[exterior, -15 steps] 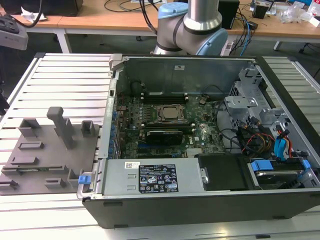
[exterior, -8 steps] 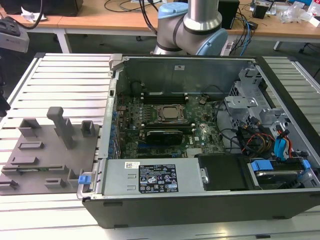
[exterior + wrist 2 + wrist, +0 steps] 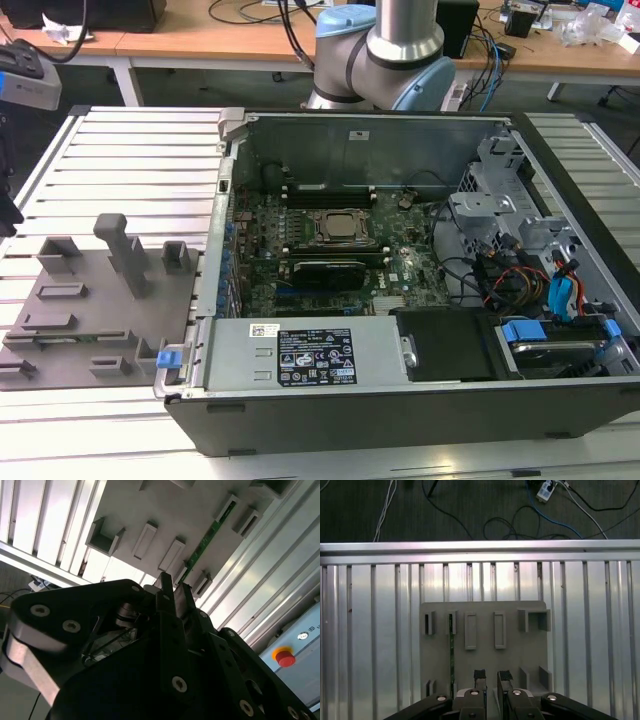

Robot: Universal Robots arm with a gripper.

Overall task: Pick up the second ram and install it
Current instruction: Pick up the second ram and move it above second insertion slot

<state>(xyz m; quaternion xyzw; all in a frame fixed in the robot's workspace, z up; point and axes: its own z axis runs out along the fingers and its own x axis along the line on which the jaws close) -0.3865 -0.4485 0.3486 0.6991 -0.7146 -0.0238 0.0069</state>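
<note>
The second ram [image 3: 452, 652] is a slim green stick standing on its long edge in a slot of the grey holder plate [image 3: 532, 655]. In the second wrist view the ram [image 3: 205, 542] runs between two small end brackets. My gripper [image 3: 492, 676] hangs above the plate near its edge, its fingertips [image 3: 480, 675] a small gap apart with nothing between them. The ram sits off to one side of the fingers, not touching them. In the second wrist view the gripper [image 3: 175, 587] is seen from behind its black body.
The holder plate [image 3: 90, 310] lies on the ribbed aluminium table at the exterior view's left. Beside it stands the open computer case [image 3: 400, 400], with the motherboard, CPU socket [image 3: 335, 225] and black memory slots inside. Cables lie on the floor beyond the table edge.
</note>
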